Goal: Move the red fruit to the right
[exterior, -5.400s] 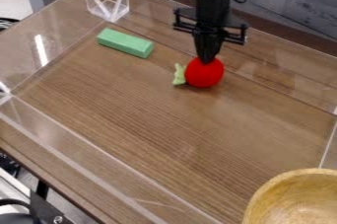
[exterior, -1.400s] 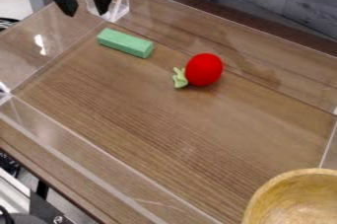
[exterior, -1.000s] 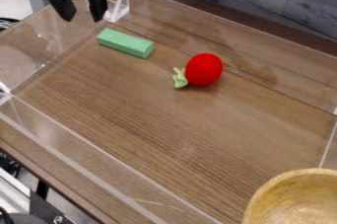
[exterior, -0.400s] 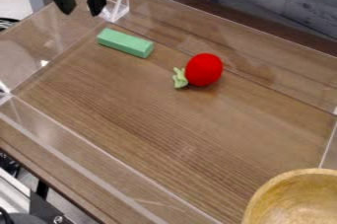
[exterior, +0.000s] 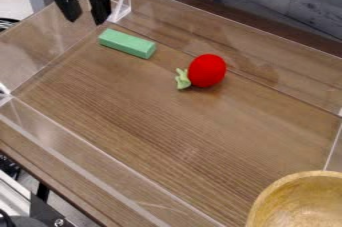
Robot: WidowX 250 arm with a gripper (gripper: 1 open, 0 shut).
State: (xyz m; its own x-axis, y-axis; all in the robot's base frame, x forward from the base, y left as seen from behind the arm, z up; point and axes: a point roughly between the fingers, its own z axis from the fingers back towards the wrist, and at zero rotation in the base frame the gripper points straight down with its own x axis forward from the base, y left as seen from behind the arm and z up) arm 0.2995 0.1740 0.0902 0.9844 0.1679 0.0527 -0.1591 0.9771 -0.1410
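The red fruit (exterior: 206, 69) lies on the wooden table near the middle, round and matte, with its light-green leafy stem (exterior: 182, 78) pointing left. My gripper (exterior: 80, 13) hangs at the far top left, well away from the fruit and above the clear wall. Its two black fingers stand apart, open, with nothing between them.
A flat green block (exterior: 127, 43) lies left of the fruit. Clear acrylic walls (exterior: 40, 46) ring the wooden surface, with a small clear stand (exterior: 118, 3) at the back left. A wooden bowl (exterior: 305, 202) sits at the bottom right corner.
The gripper has drifted slightly to the right at the top left and stays open. The fruit and the block have not moved over the last second.
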